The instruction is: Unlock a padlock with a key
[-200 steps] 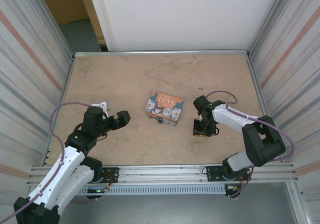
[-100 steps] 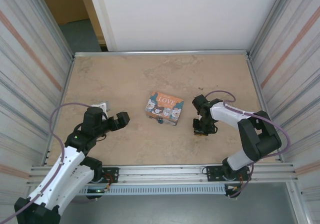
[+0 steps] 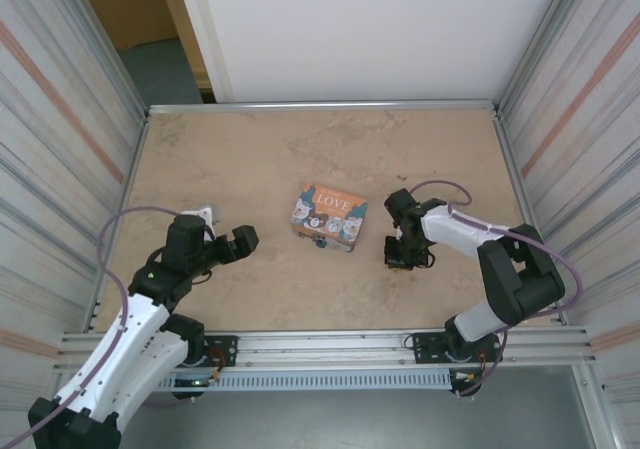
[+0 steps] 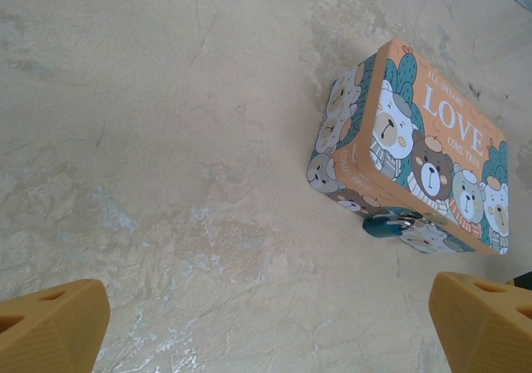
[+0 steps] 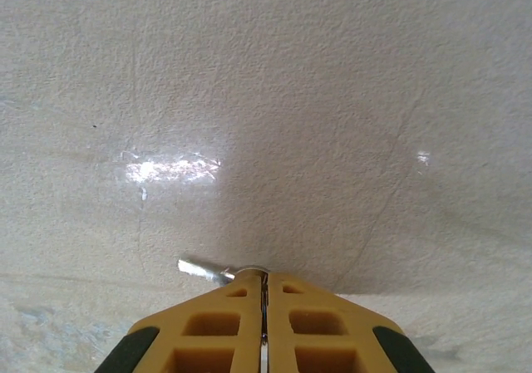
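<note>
Beige mottled table (image 3: pixel 250 159) between corrugated metal walls (image 3: pixel 60 119). At centre: orange LOVE tin (image 3: pixel 330 214), lid up. Against its near side, touching: padlock (image 4: pixel 391 223), blue body, silvery parts. Right gripper (image 5: pixel 263 275): clenched on key (image 5: pixel 204 269), tips down at bare surface, right of tin and apart from it; silvery blade protruding beside the fingertips. Left gripper (image 4: pixel 268 319): fully released, holds nothing, hovers left of tin, aimed toward it.
</note>
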Controlling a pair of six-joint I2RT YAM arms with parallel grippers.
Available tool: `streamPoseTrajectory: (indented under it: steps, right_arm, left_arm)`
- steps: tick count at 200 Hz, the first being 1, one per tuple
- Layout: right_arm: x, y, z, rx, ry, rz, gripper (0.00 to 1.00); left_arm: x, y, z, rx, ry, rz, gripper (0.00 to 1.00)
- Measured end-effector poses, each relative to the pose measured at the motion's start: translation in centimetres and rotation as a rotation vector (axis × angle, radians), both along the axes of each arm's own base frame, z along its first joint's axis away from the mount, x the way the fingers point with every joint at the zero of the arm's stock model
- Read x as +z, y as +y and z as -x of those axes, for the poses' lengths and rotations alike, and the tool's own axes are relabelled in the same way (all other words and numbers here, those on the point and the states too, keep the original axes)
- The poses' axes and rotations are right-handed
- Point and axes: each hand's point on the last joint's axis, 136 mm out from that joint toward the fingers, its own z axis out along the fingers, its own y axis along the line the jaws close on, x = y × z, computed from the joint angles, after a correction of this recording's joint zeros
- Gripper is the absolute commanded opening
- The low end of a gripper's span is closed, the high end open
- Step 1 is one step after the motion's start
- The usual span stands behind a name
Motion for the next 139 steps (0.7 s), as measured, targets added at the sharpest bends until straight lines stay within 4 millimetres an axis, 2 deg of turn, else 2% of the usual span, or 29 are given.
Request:
streamPoseTrajectory:
  steps: [30,78,117,139]
  right_arm:
    - [0.9,0.4,-0.5,0.001,-0.046,-0.027,0.00]
    - [3.6,1.7,-1.7,-0.010,-0.174,-0.138,0.00]
    - [5.7,3.6,-2.6,-0.071,-0.261,-0.290,0.00]
    - [7.8,4.8,-3.5,-0.099,-0.333,-0.372,0.00]
  left_arm:
    - [0.4,0.1,0.2,0.002,-0.007,0.003,0.99]
    - [1.4,-0.2,0.3,-0.009,-0.029,0.033,0.99]
    - [2.5,-1.9,0.2,-0.044,-0.025,0.149,0.98]
    - [3.4,-3.2,-0.1,-0.059,-0.014,0.248,0.95]
